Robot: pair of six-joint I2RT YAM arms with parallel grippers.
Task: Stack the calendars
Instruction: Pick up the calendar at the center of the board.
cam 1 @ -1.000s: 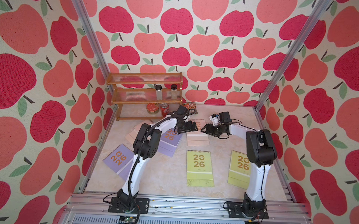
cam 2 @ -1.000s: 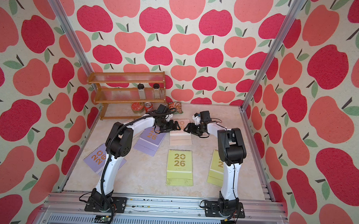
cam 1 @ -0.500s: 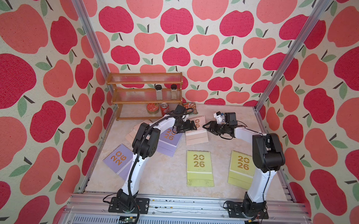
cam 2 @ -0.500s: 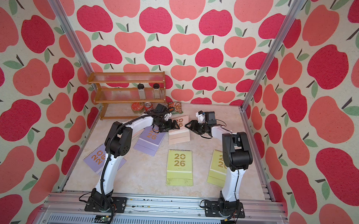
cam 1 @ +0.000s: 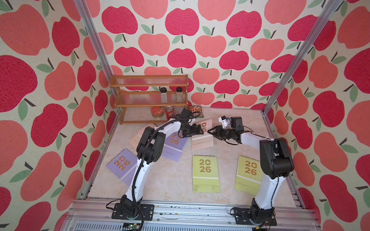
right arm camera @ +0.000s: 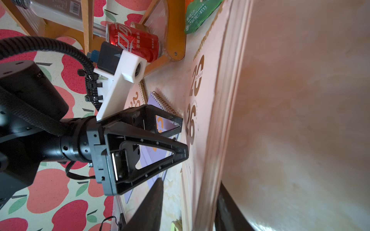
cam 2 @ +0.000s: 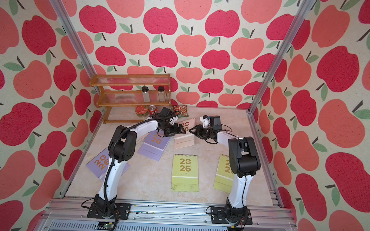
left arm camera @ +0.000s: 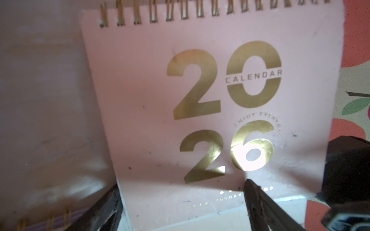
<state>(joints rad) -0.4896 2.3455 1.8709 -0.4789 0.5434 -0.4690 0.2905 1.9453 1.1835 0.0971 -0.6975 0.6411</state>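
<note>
Bright even light in both top views, left wrist view soft — glare spot on the pink calendar (left arm camera: 140,120)

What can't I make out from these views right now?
- Second pink calendar: mostly behind the left arm in both top views.
- Right yellow-green calendar: cover partly behind the right arm in a top view.
- Right fingers around the tilted pink calendar: grip unclear, blurred close-up in the right wrist view, too small in top views.
</note>
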